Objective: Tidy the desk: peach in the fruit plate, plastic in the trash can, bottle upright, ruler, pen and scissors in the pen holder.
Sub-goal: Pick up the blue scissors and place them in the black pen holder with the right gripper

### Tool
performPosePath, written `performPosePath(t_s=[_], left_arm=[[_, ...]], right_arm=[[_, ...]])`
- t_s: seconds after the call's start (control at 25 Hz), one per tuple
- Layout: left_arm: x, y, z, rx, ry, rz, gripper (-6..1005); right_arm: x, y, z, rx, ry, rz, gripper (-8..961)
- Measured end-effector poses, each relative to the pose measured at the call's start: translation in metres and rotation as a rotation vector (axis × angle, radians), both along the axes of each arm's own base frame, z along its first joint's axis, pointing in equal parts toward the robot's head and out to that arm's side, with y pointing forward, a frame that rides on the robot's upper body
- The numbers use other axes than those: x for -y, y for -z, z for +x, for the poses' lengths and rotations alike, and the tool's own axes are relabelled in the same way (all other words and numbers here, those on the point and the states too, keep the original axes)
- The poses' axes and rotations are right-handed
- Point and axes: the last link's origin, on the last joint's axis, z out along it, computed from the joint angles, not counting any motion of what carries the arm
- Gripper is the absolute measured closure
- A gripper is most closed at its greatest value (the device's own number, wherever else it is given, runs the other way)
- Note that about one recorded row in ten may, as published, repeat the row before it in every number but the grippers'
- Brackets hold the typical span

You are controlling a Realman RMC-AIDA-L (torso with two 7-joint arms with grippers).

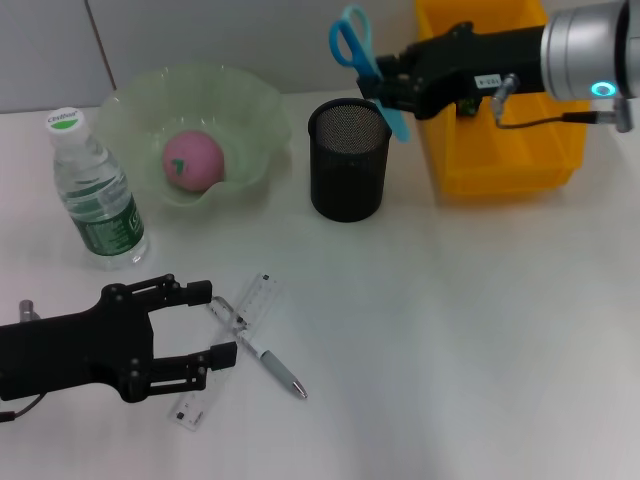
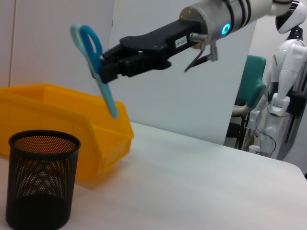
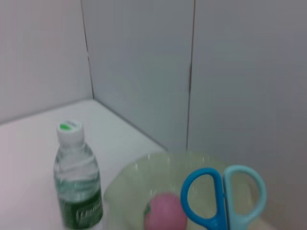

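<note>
My right gripper [image 1: 385, 88] is shut on the scissors [image 1: 362, 60], blades down, above the right rim of the black mesh pen holder [image 1: 348, 160]. The left wrist view shows the scissors [image 2: 98, 67] above and beyond the holder [image 2: 41, 179]. The peach [image 1: 193, 160] lies in the green fruit plate [image 1: 250, 105]. The bottle [image 1: 95, 190] stands upright at the left. The ruler [image 1: 255, 300] and a grey pen [image 1: 270, 365] lie on the desk [image 1: 480, 330] by my left gripper [image 1: 222, 322], which is open just left of them. The yellow trash can [image 1: 500, 170] stands at the back right.
The lower end of the clear ruler lies on the desk below my left gripper. In the right wrist view the scissors' handles [image 3: 223, 196] hang in front of the fruit plate [image 3: 124, 184], just right of the peach [image 3: 165, 213].
</note>
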Motion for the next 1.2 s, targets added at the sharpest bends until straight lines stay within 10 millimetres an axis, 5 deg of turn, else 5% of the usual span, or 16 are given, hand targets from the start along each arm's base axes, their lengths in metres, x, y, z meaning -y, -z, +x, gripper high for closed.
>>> performPosePath(t_s=[0.4,1.2], left_arm=[[-0.003,0.001,0.003,0.004,0.003,0.005,191],[-0.009,0.002,0.002,-0.006,-0.038,-0.001,191]], right_arm=[[-0.020,0.029,0.022,-0.148,-0.117,0.124,713],[-0.017,0.061,0.062,-0.242,-0.072,0.220,711]])
